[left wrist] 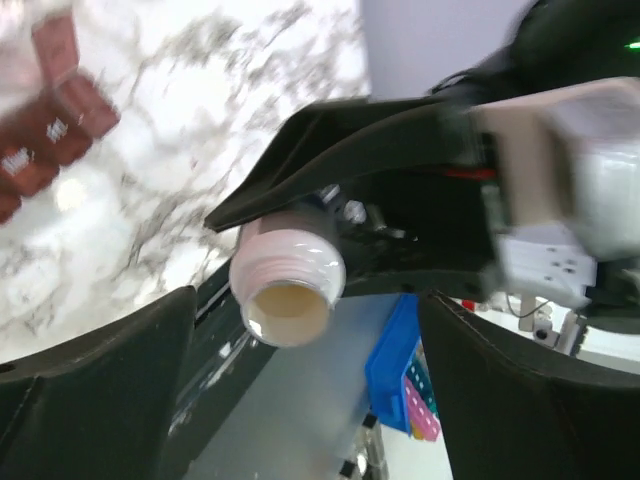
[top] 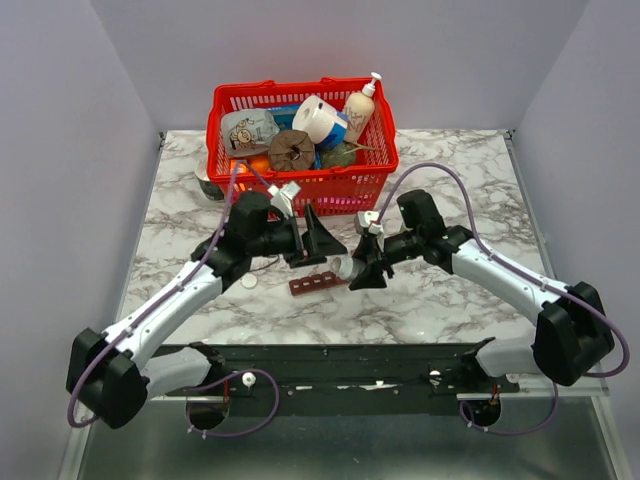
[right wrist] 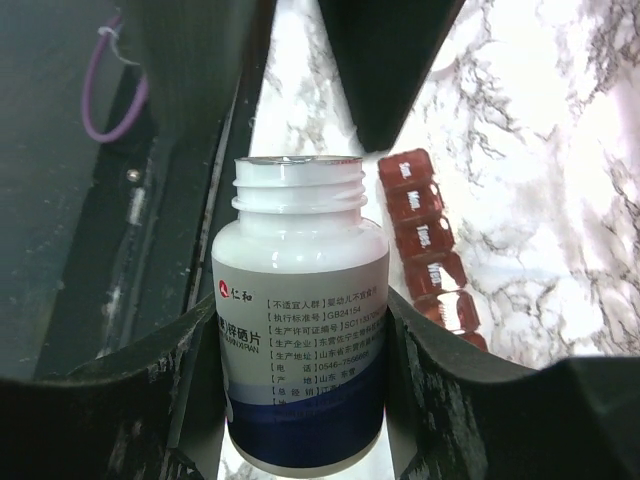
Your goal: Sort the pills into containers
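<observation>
My right gripper (top: 362, 268) (right wrist: 302, 330) is shut on a white pill bottle (top: 341, 268) (right wrist: 300, 240) with a blue band and no cap. It holds the bottle tipped, mouth toward the left arm, well above the table. The containers (top: 318, 282) (right wrist: 428, 245) (left wrist: 52, 120), a dark-red strip of small lidded compartments, lie below the bottle. My left gripper (top: 318, 240) (left wrist: 310, 335) stands open, fingers wide apart with nothing between them, facing the bottle's open mouth (left wrist: 288, 290). No pills show; the bottle's inside looks pale and blurred.
A red mesh basket (top: 300, 178) full of household items stands at the back of the marble table (top: 450, 300). A small white round cap (top: 248, 283) lies left of the strip. A dark round object (top: 208, 184) sits by the basket's left corner.
</observation>
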`<state>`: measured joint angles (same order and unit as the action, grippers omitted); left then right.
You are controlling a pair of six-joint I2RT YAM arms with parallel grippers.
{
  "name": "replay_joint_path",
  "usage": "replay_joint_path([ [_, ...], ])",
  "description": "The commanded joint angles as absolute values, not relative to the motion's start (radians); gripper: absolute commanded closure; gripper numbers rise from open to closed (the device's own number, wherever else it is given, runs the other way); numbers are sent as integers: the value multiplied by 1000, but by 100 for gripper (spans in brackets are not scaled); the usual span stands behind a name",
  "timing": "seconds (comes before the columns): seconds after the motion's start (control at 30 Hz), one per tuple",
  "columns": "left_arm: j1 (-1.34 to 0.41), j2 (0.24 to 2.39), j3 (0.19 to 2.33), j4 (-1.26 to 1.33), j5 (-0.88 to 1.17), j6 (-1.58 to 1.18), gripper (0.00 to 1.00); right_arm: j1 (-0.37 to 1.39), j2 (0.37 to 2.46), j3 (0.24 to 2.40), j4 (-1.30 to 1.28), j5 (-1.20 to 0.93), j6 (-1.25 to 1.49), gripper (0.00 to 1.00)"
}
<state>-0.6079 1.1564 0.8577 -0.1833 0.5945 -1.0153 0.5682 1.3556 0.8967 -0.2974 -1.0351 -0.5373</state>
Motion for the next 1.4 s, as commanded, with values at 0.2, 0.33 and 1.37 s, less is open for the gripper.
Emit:
replay_joint_path([
  [0.2,-364,904,1152,-371,600,-604,1,343,1212,1228,-284,-1310,-313,88],
  [0.33,-362,853,1138,-353,506,-545,1,224,1241,1492,-190,-1229,-60,88],
  [1.37,-359,775,903,-273,509,-459,1,136,1067,1476,118,-1076,205,98],
])
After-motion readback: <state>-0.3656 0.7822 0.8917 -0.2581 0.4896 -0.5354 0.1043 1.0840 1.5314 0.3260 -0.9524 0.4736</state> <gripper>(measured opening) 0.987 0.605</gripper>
